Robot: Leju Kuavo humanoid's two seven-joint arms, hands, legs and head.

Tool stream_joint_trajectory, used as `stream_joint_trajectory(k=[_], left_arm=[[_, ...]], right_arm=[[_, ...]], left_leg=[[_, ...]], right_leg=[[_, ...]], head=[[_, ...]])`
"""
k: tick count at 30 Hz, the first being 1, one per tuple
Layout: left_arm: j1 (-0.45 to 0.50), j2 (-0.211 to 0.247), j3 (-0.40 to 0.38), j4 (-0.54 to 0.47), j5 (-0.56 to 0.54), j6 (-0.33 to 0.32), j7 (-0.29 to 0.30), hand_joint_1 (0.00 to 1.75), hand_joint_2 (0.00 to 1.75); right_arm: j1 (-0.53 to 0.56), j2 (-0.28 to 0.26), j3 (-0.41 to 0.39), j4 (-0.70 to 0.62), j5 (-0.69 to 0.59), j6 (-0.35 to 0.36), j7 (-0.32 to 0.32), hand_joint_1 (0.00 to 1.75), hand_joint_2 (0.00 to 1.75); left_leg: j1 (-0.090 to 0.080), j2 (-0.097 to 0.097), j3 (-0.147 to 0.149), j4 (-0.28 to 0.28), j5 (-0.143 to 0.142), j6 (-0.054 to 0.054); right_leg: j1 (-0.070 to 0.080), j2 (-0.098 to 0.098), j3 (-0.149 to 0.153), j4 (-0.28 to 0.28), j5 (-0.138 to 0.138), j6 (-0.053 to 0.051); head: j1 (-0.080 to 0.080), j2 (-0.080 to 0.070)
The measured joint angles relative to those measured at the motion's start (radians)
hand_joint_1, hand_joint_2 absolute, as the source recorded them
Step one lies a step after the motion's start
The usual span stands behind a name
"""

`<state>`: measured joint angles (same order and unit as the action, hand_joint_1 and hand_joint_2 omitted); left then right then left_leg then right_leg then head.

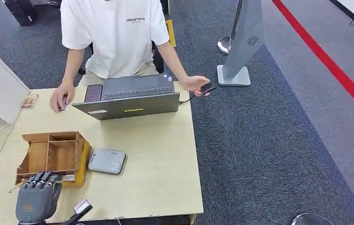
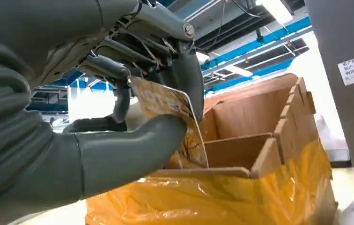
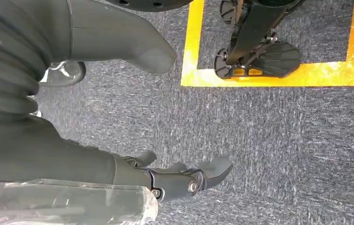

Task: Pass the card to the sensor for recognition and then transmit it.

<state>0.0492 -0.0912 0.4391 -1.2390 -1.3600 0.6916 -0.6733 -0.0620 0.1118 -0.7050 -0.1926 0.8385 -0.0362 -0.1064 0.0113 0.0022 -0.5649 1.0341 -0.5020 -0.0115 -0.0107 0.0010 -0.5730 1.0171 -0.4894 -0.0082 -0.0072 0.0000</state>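
- table, pale wood, takes up the left-centre of the head view; grey carpet to its right with a red stripe running diagonally at the far right
- person in a white t-shirt sits at the far edge of the table; one of their hands rests on the tabletop by the laptop's left side, the other holds a small black device off the table's right edge
- laptop, dark grey and open, stands between the person and the near part of the table
- grey stand with a flat base stands on the carpet, well apart from the table
- wooden box with compartments and a yellow side sits near the table's left front; the left wrist view shows its dividers and a shiny yellow wrap that the head view barely shows
- sensor, a flat grey pad, lies just beside the box on its right
- left hand is at the box's near edge in the head view, back of hand up, fingers curled over the rim
- card, orange and printed, shows in the left wrist view: pinched between thumb and dark fingers, tilted, lower edge down in a box compartment
- right hand hangs over the carpet in the right wrist view, fingers apart, holding nothing; yellow floor tape beyond it
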Motion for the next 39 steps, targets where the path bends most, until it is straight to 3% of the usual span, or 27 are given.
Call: stream_joint_trajectory(k=[14,18,24,39], left_arm=[[-0.004,0.017,-0.026,0.027,0.029,0.003,0.035,1.75,1.75],[-0.002,0.032,-0.061,0.031,0.065,0.004,0.098,1.75,1.75],[0.0,0.023,-0.061,0.006,0.071,0.005,0.058,1.75,1.75],[0.003,0.009,-0.061,-0.012,0.075,0.004,0.05,1.75,1.75]], right_arm=[[-0.001,0.0,-0.012,0.0,0.01,-0.001,-0.002,0.0,1.75],[-0.001,0.0,-0.019,0.0,0.024,0.0,-0.002,0.0,1.75],[-0.001,0.0,-0.038,0.0,0.025,-0.002,-0.002,0.0,1.75],[-0.001,0.0,-0.042,0.0,0.025,-0.002,-0.002,0.0,1.75]], left_leg=[[0.0,0.0,0.0,0.0,0.0,0.0],[0.0,0.0,0.0,0.0,0.0,0.0],[0.0,0.0,0.0,0.0,0.0,0.0],[0.0,0.0,0.0,0.0,0.0,0.0]], right_leg=[[0.0,0.0,0.0,0.0,0.0,0.0],[0.0,0.0,0.0,0.0,0.0,0.0],[0.0,0.0,0.0,0.0,0.0,0.0],[0.0,0.0,0.0,0.0,0.0,0.0]], head=[[0.0,0.0],[0.0,0.0],[0.0,0.0],[0.0,0.0]])
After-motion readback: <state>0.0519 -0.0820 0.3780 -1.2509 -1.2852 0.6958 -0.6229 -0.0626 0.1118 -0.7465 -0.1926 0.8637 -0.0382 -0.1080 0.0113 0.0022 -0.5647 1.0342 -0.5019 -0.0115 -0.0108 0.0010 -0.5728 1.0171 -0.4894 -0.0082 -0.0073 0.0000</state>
